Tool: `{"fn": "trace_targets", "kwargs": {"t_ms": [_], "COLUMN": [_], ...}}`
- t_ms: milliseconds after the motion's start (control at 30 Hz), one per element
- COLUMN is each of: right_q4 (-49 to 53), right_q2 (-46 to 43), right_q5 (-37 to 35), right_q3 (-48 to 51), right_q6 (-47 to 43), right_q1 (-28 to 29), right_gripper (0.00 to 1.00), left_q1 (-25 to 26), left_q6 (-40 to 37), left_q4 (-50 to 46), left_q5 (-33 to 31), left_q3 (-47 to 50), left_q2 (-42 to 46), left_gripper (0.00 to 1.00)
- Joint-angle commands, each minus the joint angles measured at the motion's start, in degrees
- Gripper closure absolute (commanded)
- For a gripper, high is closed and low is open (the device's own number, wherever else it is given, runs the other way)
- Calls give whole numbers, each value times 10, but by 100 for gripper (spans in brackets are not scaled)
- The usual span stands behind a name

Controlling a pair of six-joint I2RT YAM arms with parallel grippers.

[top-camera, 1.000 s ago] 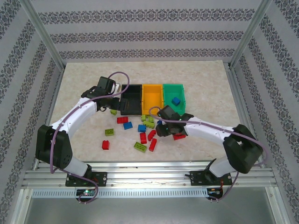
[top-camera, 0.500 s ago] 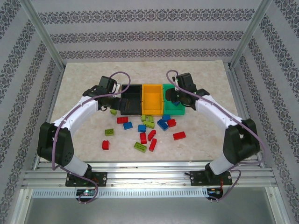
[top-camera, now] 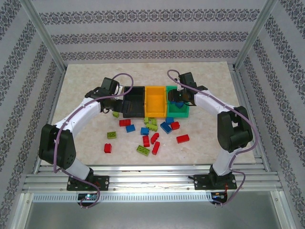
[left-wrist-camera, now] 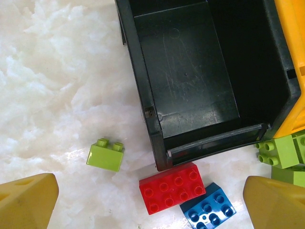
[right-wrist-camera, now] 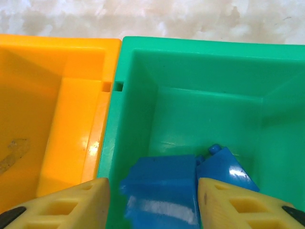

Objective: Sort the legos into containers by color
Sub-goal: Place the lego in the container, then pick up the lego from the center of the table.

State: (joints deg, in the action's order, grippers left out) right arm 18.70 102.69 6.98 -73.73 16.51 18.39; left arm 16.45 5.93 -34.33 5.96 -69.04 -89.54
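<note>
My right gripper (right-wrist-camera: pixel 152 191) hovers open over the green bin (right-wrist-camera: pixel 200 76). A blurred blue brick (right-wrist-camera: pixel 162 188) sits between its fingers with a gap on the left side, and a second blue brick (right-wrist-camera: pixel 226 167) lies in the bin beside it. My left gripper (left-wrist-camera: pixel 150 191) stands wide open above the near left corner of the black bin (left-wrist-camera: pixel 190 86), which is empty. Below it lie a red brick (left-wrist-camera: pixel 172 187), a blue brick (left-wrist-camera: pixel 208 211) and a lime brick (left-wrist-camera: pixel 105 155). The orange bin (top-camera: pixel 155 100) stands between the other two.
Several red, blue and lime bricks are scattered on the table in front of the bins, among them a red brick (top-camera: pixel 182 139), a lime brick (top-camera: pixel 143 150) and another red brick (top-camera: pixel 108 148). Aluminium frame posts stand at the table's corners.
My right arm swung from the brick pile up to the green bin with a blue brick and its fingers have come apart. The left arm has hardly moved.
</note>
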Motion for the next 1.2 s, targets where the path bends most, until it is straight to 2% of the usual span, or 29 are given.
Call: {"fn": "trace_targets", "kwargs": {"t_ms": [0, 167, 467, 567, 733, 900, 1167], "right_q4": [-7, -10, -15, -29, -54, -67, -44], "right_q2": [-37, -94, -209, -232, -222, -190, -154], "right_q5": [3, 23, -29, -26, -36, -12, -47], "right_q3": [11, 62, 222, 267, 301, 289, 258], "right_q6": [-8, -14, -19, -2, 14, 16, -9], "right_q1": [7, 23, 144, 164, 169, 175, 180], "right_gripper": [48, 47, 46, 46, 46, 47, 47], "left_q1": [6, 6, 6, 5, 6, 6, 6], "left_q6": [-11, -9, -11, -14, -13, -14, -14], "left_q4": [-23, -26, -34, -33, -35, -34, -33], "left_q5": [6, 9, 6, -3, 1, -1, 0], "left_q3": [-19, -21, -24, -21, -22, -24, -24], "left_q2": [-12, -19, -16, -10, -11, -13, -16], "left_gripper": [0, 0, 0, 0, 0, 0, 0]}}
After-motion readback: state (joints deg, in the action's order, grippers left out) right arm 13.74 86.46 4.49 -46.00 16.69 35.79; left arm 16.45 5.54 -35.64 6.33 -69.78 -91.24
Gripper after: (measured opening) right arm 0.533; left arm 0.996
